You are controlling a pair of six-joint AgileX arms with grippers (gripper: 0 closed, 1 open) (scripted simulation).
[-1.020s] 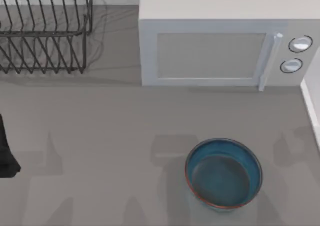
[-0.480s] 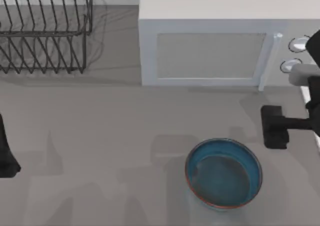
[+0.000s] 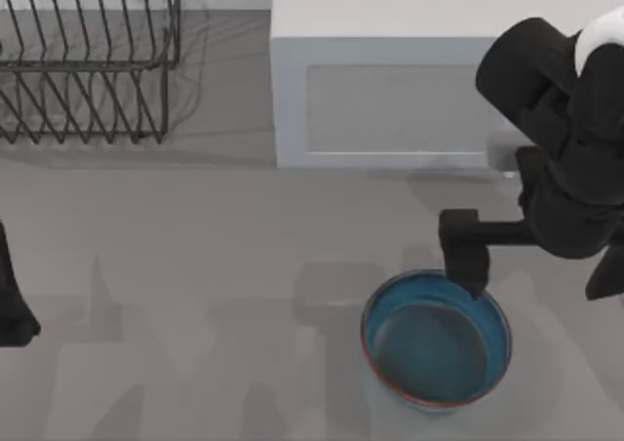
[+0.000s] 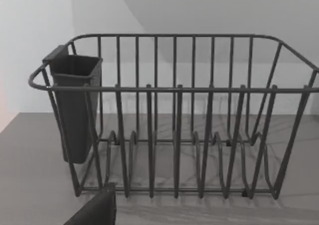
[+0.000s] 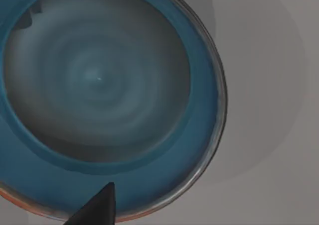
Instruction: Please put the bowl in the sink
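The bowl (image 3: 436, 339) is round and deep blue with a thin reddish-brown rim, and stands upright on the grey counter in front of the microwave. My right arm reaches in from the right, and its gripper (image 3: 468, 277) hangs over the bowl's far rim, pointing down at it. The right wrist view looks straight down into the bowl (image 5: 99, 85) from close above. My left arm (image 3: 12, 304) is parked at the left edge of the table. The sink is out of view.
A white microwave (image 3: 390, 80) stands at the back, partly covered by my right arm. A dark wire dish rack (image 3: 88, 60) with a cutlery holder (image 4: 75, 105) sits at the back left. Bare grey counter (image 3: 214, 265) lies left of the bowl.
My right arm has swung in from the right edge, towards the left and forward, and its gripper has come from beside the microwave to above the bowl's far rim. The bowl and left arm have not moved.
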